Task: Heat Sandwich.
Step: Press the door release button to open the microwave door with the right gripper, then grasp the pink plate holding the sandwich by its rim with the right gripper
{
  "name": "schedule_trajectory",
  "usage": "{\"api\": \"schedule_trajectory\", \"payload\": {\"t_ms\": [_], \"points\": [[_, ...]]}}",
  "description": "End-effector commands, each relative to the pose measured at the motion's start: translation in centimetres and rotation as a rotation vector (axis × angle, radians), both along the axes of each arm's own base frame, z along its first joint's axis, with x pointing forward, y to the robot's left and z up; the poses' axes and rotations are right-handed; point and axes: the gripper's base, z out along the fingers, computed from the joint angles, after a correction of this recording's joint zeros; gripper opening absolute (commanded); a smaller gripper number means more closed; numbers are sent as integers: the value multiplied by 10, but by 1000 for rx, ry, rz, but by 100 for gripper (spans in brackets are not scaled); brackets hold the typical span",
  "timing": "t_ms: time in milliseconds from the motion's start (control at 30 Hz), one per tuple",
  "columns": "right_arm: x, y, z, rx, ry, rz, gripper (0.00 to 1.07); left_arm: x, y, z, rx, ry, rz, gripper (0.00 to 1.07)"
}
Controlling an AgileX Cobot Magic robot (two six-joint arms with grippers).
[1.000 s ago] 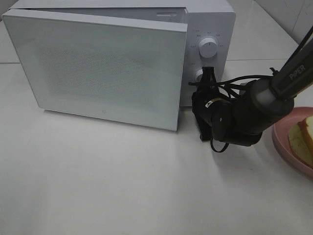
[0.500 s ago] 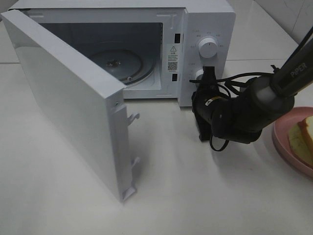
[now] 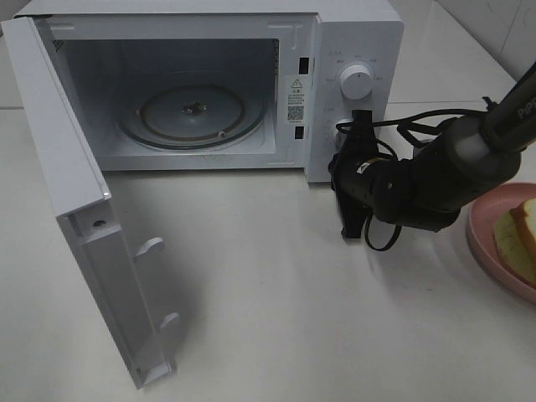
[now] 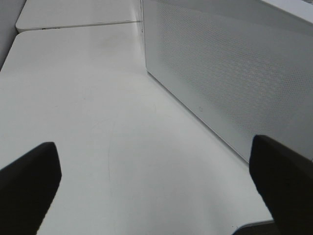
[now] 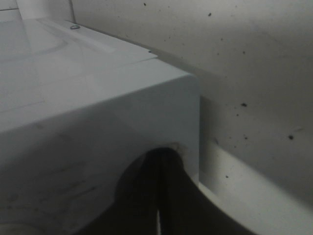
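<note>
Microwave door (image 3: 79, 226) wide open; shut right claw (image 3: 337, 163) at control panel (image 3: 362, 46); sandwich (image 3: 517, 239) on pink plate (image 3: 486, 251).

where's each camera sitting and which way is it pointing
exterior high: high up, looking down at the table, the microwave, its open door and the sandwich; shows the right arm and right gripper at its panel.
left wrist: on the left arm, low over the table, facing the door's outer face; shows the open left gripper.
right wrist: on the right arm, close against the microwave; shows the shut right gripper.
shared: the door is in exterior high and left wrist.
</note>
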Motion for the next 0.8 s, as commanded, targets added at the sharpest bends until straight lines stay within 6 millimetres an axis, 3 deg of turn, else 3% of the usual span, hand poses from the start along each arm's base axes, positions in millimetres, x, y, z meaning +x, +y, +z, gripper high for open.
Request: {"api": "schedule_trajectory", "payload": {"t_ms": [33, 400, 800], "points": [[20, 3, 20, -3, -162, 48, 1, -5, 1, 2, -1, -37, -3, 103], [-11, -5, 17, -26, -73, 103, 1, -5, 1, 2, -1, -37, -3, 103], [-46, -16, 41, -54, -79, 191, 1, -5, 1, 2, -1, -37, -3, 103]]}}
